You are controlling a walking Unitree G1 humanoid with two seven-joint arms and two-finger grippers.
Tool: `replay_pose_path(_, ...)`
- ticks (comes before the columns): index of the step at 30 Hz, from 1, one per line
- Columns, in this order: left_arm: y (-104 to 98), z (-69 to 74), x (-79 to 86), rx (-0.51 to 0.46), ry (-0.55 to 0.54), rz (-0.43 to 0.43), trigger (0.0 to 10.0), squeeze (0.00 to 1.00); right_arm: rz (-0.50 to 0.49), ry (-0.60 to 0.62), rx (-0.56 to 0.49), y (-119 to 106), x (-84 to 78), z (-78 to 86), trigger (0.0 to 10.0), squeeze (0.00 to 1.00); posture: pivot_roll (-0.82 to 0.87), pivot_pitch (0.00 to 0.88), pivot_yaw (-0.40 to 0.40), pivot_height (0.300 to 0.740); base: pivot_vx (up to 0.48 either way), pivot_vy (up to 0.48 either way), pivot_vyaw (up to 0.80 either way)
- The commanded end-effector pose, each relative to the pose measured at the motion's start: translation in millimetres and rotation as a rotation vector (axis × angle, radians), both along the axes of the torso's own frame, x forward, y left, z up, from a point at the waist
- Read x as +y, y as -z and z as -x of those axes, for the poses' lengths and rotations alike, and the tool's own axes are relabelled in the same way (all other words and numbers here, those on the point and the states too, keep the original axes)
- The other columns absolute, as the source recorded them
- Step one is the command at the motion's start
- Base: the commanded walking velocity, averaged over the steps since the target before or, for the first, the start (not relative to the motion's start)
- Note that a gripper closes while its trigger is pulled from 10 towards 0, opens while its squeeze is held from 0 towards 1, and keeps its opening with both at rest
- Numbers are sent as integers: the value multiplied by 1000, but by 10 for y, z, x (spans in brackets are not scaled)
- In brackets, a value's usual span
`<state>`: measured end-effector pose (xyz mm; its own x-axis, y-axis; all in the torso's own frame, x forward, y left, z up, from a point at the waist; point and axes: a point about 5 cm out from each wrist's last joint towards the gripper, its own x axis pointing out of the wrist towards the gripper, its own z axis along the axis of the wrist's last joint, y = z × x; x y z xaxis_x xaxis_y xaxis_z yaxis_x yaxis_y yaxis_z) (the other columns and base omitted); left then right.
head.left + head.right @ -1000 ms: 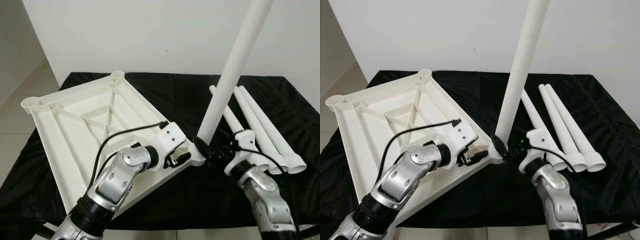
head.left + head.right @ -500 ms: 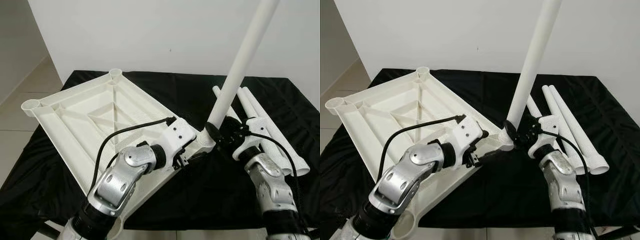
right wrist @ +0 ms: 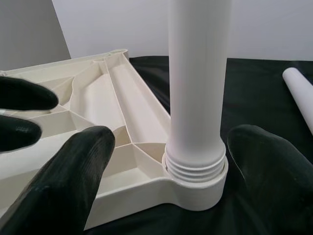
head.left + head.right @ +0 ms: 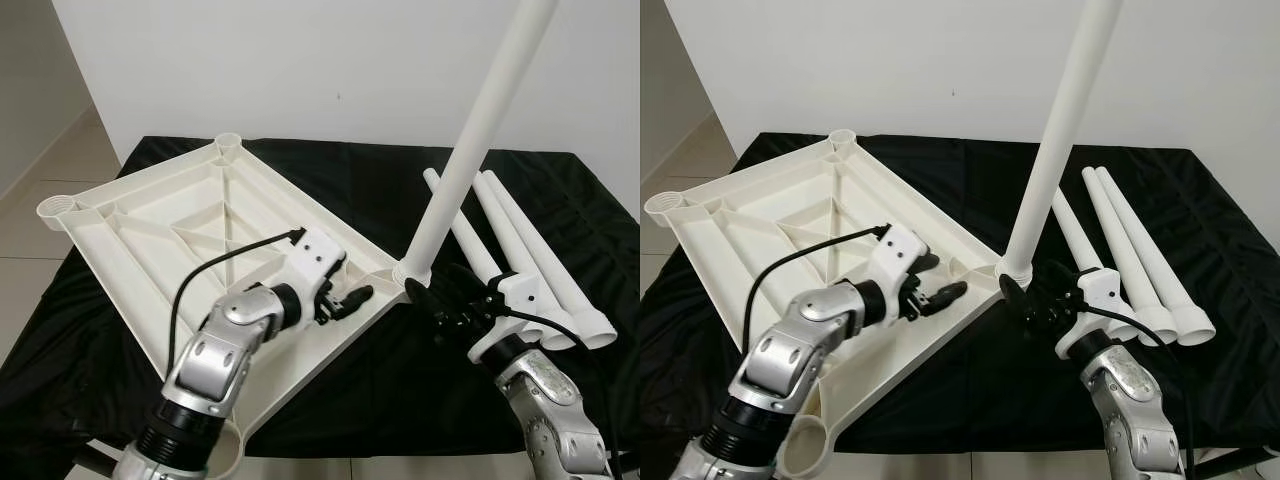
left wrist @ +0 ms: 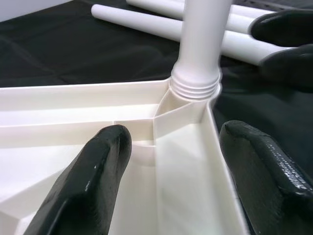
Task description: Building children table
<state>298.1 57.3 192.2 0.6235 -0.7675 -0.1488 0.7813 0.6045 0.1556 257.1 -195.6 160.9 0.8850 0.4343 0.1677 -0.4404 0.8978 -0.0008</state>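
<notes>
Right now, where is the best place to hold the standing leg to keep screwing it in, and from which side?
Probably low on the standing leg, just above its threaded collar, where the round shaft is bare. Come from the front right, as the right gripper sits open there; the tabletop lies low on the left side, leaving the shaft open there too.

I see a smooth, slightly glossy cream plastic tabletop, ribbed underneath. The upright leg is matt white plastic with moulded threads. My claw fingers look like satiny black rubber. Matt black cloth drapes the worktop, creased.
</notes>
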Motion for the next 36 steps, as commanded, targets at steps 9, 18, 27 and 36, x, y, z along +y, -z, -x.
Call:
replay_pose_path(9, -162, -35, 67, -99, -179, 35, 10000, 0, 8, -182, 32, -96, 94, 47, 10000, 0, -107, 146, 18, 740, 0, 0, 0)
replay_pose_path(18, -264, 72, -4, -133, -230, 92, 10000, 0, 77, -365, 81, -176, 60, -130, 10000, 0, -67, 162, -14, 740, 0, 0, 0)
replay_pose_path(27, -337, 146, 151, -142, -386, 145, 10000, 0, 138, -478, 138, -287, -178, -333, 10000, 0, -43, 218, -27, 740, 0, 0, 0)
replay_pose_path(36, -538, 280, 316, -199, -457, 206, 10000, 0, 141, -525, 175, -382, -309, -561, 10000, 0, -23, 260, -28, 740, 0, 0, 0)
